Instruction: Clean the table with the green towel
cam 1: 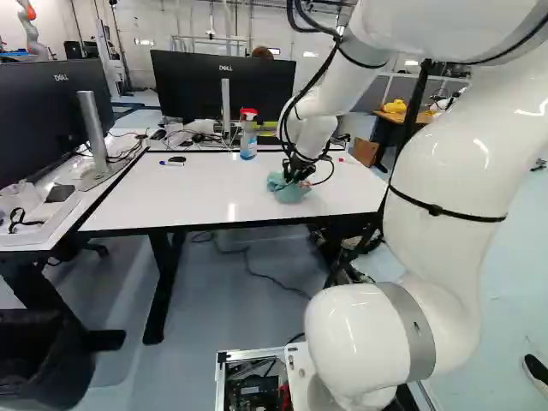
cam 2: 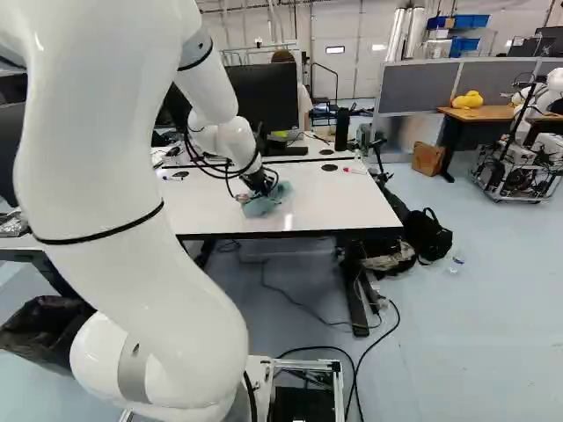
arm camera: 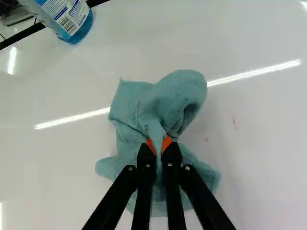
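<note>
We find the gripper (cam 1: 296,178) closed on the green towel (arm camera: 168,98), low over the white table (cam 1: 201,201). In the wrist view we note a raised fold of the cloth pinched between the two fingers, with the orange pads (arm camera: 166,143) touching it from both sides. The remainder of the towel lies bunched: the larger, rolled part sits just ahead of the fingertips, and looser folds spread beneath the fingers and out to either side of them. We observe its lower folds resting on the tabletop.

Small red marks (arm camera: 234,121) are visible on the white surface, beside the towel and apart from it. On the opposite side, farther ahead of the gripper, we record a spray bottle (cam 1: 248,141) with blue liquid and a red-and-white head, upright and clear of the cloth. In the left base view, a marker (cam 1: 171,163) lies left of the bottle, near a dark disc (cam 1: 177,159).
</note>
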Tool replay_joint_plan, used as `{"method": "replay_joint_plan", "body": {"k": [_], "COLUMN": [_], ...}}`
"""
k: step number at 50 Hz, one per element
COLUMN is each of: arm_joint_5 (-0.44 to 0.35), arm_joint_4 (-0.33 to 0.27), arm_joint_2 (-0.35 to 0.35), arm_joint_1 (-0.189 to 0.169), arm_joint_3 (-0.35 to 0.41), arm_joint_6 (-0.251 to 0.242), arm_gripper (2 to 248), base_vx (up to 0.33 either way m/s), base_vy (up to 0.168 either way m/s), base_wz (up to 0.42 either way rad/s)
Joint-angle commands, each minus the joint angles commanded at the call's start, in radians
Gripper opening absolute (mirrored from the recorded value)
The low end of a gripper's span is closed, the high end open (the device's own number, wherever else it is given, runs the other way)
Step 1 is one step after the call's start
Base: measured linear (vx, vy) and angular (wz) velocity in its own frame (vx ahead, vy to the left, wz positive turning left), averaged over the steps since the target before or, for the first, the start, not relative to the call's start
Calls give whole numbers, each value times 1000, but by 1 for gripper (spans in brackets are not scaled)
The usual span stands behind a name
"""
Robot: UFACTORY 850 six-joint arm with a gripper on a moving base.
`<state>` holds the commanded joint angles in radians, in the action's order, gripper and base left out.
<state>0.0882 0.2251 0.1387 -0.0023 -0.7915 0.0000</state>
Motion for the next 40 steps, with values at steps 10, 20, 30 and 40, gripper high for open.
{"method": "replay_joint_plan", "body": {"k": [10, 20, 30, 40], "arm_joint_5": [0, 0, 0, 0], "arm_joint_4": [0, 0, 0, 0], "arm_joint_2": [-47, -95, -137, -162], "arm_joint_1": [3, -8, -33, -54], "arm_joint_3": [52, 104, 147, 173], "arm_joint_6": [0, 0, 0, 0], "arm_gripper": [30, 30, 30, 30], "base_vx": [0, 0, 0, 0], "base_vy": [0, 0, 0, 0], "base_wz": [0, 0, 0, 0]}}
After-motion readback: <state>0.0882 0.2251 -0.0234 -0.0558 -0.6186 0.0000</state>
